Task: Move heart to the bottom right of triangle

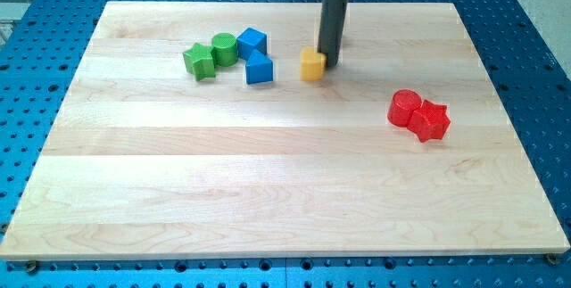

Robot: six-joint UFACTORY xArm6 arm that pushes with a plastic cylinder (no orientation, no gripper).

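Board: pale wooden board (268, 199) on blue perforated table (526, 20); no containers.
Right: red cylinder (404, 107) touching red star (431, 120).
Middle: yellow heart (311, 64), right of blue triangle (259, 69).
Tip: my tip (331, 60), bare rod grasping nothing, touches heart's right side.
Far left: green star (200, 60), green cylinder (224, 48), blue cube (252, 40) clustered.

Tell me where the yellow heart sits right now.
The yellow heart sits near the view's top centre, right of the blue triangle, with my tip touching its right side.

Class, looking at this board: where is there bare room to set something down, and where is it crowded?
Free: the whole lower half below all blocks, and the stretch between the yellow heart and the red pair. Crowded: top left, where green star, green cylinder, blue cube and blue triangle cluster; my tip touches the heart's right.
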